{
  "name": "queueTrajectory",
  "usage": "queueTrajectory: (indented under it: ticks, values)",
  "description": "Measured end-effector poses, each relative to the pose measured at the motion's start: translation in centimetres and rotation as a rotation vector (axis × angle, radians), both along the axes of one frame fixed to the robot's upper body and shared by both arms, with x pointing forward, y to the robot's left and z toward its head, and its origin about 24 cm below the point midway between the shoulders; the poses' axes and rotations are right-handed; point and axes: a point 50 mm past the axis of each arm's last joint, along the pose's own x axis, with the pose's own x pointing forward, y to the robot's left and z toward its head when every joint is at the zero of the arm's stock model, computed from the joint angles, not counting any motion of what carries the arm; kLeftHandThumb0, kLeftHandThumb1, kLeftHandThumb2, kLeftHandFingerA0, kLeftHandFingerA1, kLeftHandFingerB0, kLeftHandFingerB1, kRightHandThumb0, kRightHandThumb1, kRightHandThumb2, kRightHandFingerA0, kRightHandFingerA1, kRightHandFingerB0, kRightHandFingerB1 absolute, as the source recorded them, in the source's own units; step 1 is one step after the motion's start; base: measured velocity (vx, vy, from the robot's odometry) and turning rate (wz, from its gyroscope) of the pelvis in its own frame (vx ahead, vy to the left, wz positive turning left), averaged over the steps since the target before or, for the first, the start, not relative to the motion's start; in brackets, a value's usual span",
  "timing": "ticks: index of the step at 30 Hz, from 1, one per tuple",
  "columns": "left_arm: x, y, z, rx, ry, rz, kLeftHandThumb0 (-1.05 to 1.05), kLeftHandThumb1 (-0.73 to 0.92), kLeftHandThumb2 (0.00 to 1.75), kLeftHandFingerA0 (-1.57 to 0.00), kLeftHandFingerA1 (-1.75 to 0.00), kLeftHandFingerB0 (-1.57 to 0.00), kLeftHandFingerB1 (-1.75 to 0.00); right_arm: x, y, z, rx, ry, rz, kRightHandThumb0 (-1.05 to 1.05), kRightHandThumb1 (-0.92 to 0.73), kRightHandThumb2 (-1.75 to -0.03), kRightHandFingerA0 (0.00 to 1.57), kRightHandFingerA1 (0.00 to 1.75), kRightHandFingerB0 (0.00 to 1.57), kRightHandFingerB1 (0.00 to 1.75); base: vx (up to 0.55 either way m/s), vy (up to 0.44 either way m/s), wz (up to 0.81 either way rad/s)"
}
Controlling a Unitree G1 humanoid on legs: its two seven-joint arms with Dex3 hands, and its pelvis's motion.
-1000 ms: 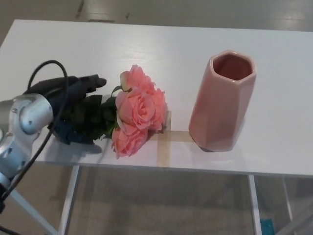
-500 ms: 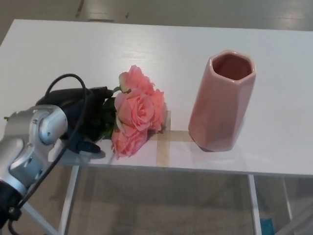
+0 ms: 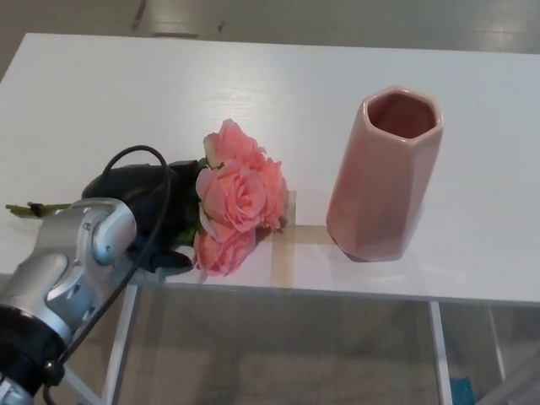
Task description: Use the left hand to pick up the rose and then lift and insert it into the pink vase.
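Lab-like room, white table (image 3: pixel 110 84), bare floor (image 3: pixel 278 17)

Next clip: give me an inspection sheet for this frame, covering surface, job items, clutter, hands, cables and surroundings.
Surface: white table, with a strip of tan tape near its front edge.
Job items: rose, a pink bunch lying on its side left of the tape, stem end pointing left; pink vase upright and empty at the right, apart from the rose.
Clutter: nothing seen.
Hands: left hand down over the rose's leaves and stem, grip cannot be judged; right hand not in view.
Cables: black cable looping over the left wrist.
Surroundings: bare floor below, table legs visible.
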Motion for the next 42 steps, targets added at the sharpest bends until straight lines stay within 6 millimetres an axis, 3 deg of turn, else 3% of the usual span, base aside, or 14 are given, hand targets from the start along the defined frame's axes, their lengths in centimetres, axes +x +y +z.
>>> queueTrajectory:
  ticks: [4, 6, 7, 8, 9, 10, 11, 13, 15, 16, 19, 33, 40, 42]
  values:
    - [0.3, -0.2, -0.1, 0.013, -0.017, -0.008, -0.56, 0.44, 0.72, -0.42, -0.46, -0.30, -0.41, 0.2, 0.0, 0.1, 0.001, -0.007, 0.001, -0.29, -0.66, -0.59, 0.69, 0.44, 0.54, 0.39, 0.00, 0.000, 0.00]
    - [0.5, -0.3, -0.3, 0.023, -0.026, -0.011, -0.48, 0.52, 0.56, -0.51, -0.37, -0.36, -0.32, 0.4, 0.1, 0.2, 0.000, -0.011, 0.004, -0.29, -0.66, -0.59, 0.69, 0.44, 0.54, 0.39, 0.00, 0.000, 0.00]
    - [0.6, -0.4, -0.3, 0.026, -0.033, -0.013, -0.51, 0.49, 0.77, -0.57, -0.52, -0.34, -0.43, 0.5, 0.1, 0.2, 0.000, -0.013, 0.005, -0.29, -0.65, -0.59, 0.69, 0.44, 0.54, 0.39, 0.00, 0.000, 0.00]
    - [0.7, -0.4, -0.3, 0.030, -0.040, -0.016, -0.40, 0.53, 0.84, -0.82, -0.80, -0.40, -0.49, 0.6, 0.1, 0.3, 0.000, -0.016, 0.006, -0.29, -0.65, -0.60, 0.67, 0.43, 0.54, 0.39, 0.00, 0.000, 0.00]
    - [0.7, -0.5, -0.3, 0.030, -0.045, -0.018, -0.40, 0.53, 0.84, -0.82, -0.80, -0.40, -0.49, 0.6, 0.1, 0.3, 0.000, -0.018, 0.006, -0.29, -0.65, -0.60, 0.67, 0.43, 0.54, 0.39, 0.00, 0.000, 0.00]
    - [0.8, -0.5, -0.3, 0.028, -0.056, -0.018, -0.28, 0.69, 0.61, -0.81, -1.00, -0.49, -0.36, 0.8, 0.1, 0.4, 0.001, -0.021, 0.007, -0.29, -0.65, -0.59, 0.68, 0.43, 0.55, 0.39, 0.00, 0.000, 0.00]
    - [0.8, -0.6, -0.3, 0.027, -0.060, -0.018, -0.20, 0.69, 0.62, -0.68, -1.37, -0.51, -0.37, 0.8, 0.1, 0.4, 0.001, -0.022, 0.007, -0.29, -0.65, -0.59, 0.68, 0.43, 0.55, 0.39, 0.00, 0.000, 0.00]
    - [1.0, -0.8, -0.1, 0.017, -0.083, -0.023, -0.15, 0.71, 0.60, -0.61, -1.52, -0.57, -0.38, 0.9, 0.2, 0.4, 0.002, -0.025, 0.009, -0.30, -0.65, -0.59, 0.68, 0.43, 0.55, 0.39, 0.00, 0.000, 0.00]
    - [1.0, -1.2, 0.0, 0.007, -0.095, -0.030, -0.14, 0.68, 0.59, -0.62, -1.52, -0.60, -0.39, 1.0, 0.2, 0.5, 0.004, -0.026, 0.010, -0.29, -0.65, -0.59, 0.68, 0.43, 0.55, 0.39, 0.00, 0.000, 0.00]
    - [1.0, -1.3, 0.0, 0.002, -0.098, -0.034, -0.27, 0.61, 0.71, -0.72, -1.34, -0.67, -0.51, 1.0, 0.2, 0.5, 0.004, -0.026, 0.010, -0.29, -0.65, -0.59, 0.68, 0.44, 0.55, 0.40, 0.00, 0.000, 0.00]
    - [0.9, -1.7, -0.1, -0.008, -0.108, -0.049, -0.19, 0.67, 0.61, -0.65, -1.46, -0.81, -0.50, 1.0, 0.1, 0.5, 0.008, -0.027, 0.008, -0.29, -0.65, -0.59, 0.68, 0.43, 0.56, 0.40, 0.00, 0.000, 0.00]
    - [0.1, -1.2, -0.1, -0.055, -0.177, -0.053, -0.19, 0.65, 0.60, -0.65, -1.52, -0.83, -0.51, 1.0, 0.2, 0.5, 0.012, -0.025, 0.012, -0.29, -0.65, -0.59, 0.67, 0.43, 0.56, 0.40, 0.00, 0.000, 0.00]
    - [0.6, 0.4, 2.9, -0.121, -0.301, -0.016, -0.16, 0.68, 0.61, -0.70, -1.51, -0.87, -0.60, 1.0, 0.2, 0.4, 0.012, -0.023, 0.017, -0.29, -0.65, -0.60, 0.67, 0.43, 0.56, 0.40, 0.00, 0.000, 0.00]
    - [0.8, 0.7, 4.1, -0.157, -0.349, -0.009, -0.16, 0.70, 0.62, -0.73, -1.52, -0.84, -0.77, 1.0, 0.2, 0.5, 0.014, -0.024, 0.016, -0.29, -0.65, -0.60, 0.67, 0.43, 0.56, 0.40, 0.00, 0.000, 0.00]
